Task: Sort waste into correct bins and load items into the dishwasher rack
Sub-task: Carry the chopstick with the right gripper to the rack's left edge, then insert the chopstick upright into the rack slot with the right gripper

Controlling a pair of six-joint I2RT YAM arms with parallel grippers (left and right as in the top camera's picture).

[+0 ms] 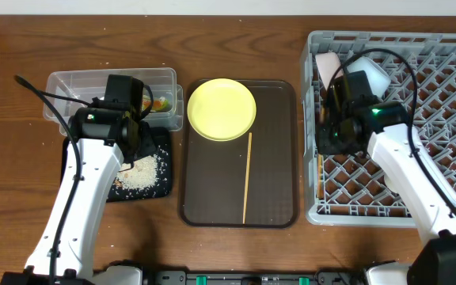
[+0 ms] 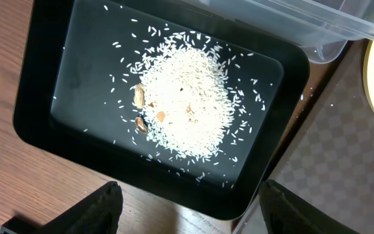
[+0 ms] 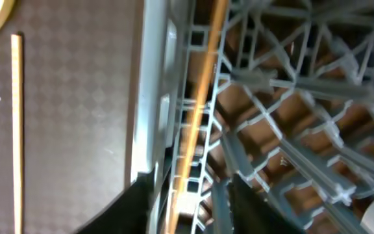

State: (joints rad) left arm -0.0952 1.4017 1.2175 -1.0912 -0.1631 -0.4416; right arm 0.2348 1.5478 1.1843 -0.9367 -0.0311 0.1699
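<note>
A: Eyes on the loose chopstick (image 1: 247,178); it lies flat on the brown tray (image 1: 279,170), its far end right by the rim of the yellow plate (image 1: 221,108).

B: And its long axis runs front to back across the table; parallel to the nearest wall of the rack (image 1: 442,103), and parallel to the other chopstick (image 3: 197,110), which lies inside the rack along that wall.

A: So where's the tool? The right gripper (image 3: 187,195) hangs over that other chopstick at the rack's edge nearest the tray; its fingers are spread, one on each side of the wood, with gaps showing; not pinching anything, by the look of it.

B: Which puts the loose chopstick sideways from it, toward the table's centre, across the rack wall; near, but not beside.

A: The left gripper (image 2: 190,188)? Jaws wide apart and empty, hovering over the black tray (image 2: 44,97) with its heap of rice (image 2: 187,104); farther from the loose chopstick, I'd say, and on the wrong side for the rack.

B: My call, the right arm takes it; the fingers would straddle the wood across its width, so the wrist hardly needs to turn; thin wood flat on a tray, though; a fiddly pinch.
</note>
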